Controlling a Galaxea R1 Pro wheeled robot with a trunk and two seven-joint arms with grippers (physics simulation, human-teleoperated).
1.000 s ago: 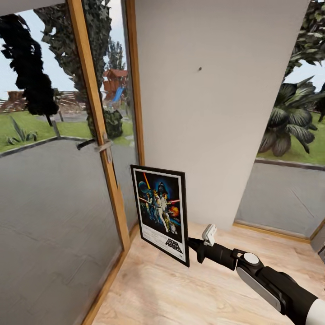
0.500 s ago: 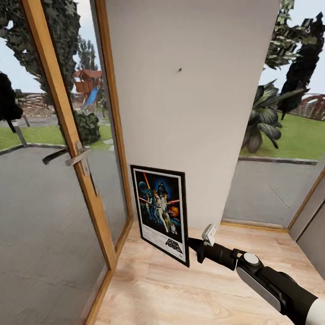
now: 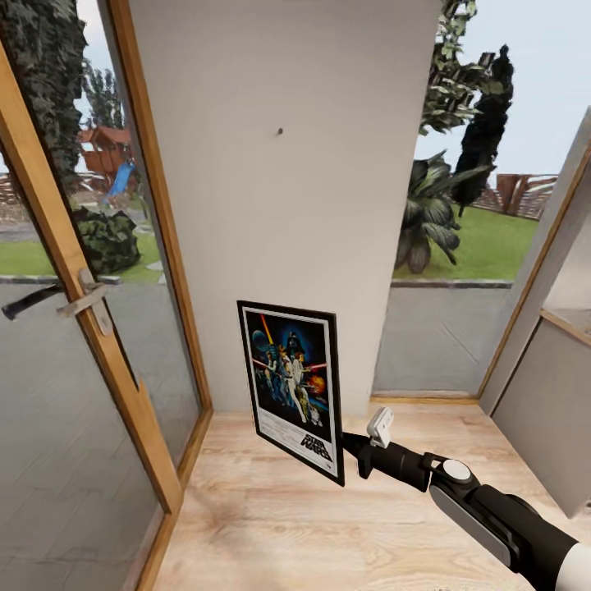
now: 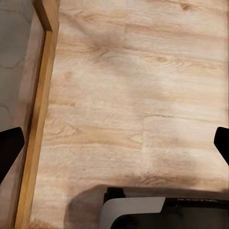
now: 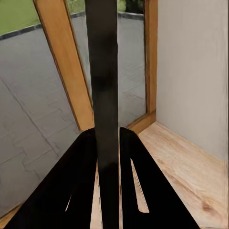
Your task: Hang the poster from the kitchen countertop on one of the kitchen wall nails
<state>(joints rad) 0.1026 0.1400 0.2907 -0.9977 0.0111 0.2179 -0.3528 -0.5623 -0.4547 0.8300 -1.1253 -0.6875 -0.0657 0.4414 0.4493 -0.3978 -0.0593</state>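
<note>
item: poster (image 3: 291, 388), portrait format, black frame, white border, dark blue artwork; held upright and slightly angled in front of the robot, low against the foot of a light-grey wall panel (image 3: 328, 246), clear of the wooden floor (image 3: 328, 525). holder: right gripper (image 3: 349, 450), at the end of the black arm reaching in from the lower right of the head view, pinching the frame at its lower right edge; in the right wrist view the poster's black edge (image 5: 105, 95) runs straight up between the two fingers (image 5: 81, 181), which are pressed against it on both sides. left gripper (image 4: 114, 143): fingertips spread wide, nothing between them, pointing down at bare floor beside a wooden door frame (image 4: 40, 109). target: wall nail (image 3: 279, 130), a small dark dot high on the wall panel, well above the poster's top edge. surroundings: glazed doors with wooden frames (image 3: 82, 271) to the left, a window with garden plants to the right. step in hand, by judgement: carrying phase, poster secured and the robot facing the nail wall. next move calls for: raising the right arm, and probably the trunk, until the frame's top reaches nail height, squaring the poster flat to the wall and centring it under the nail. hanging fixture on the back: not visible.
</note>
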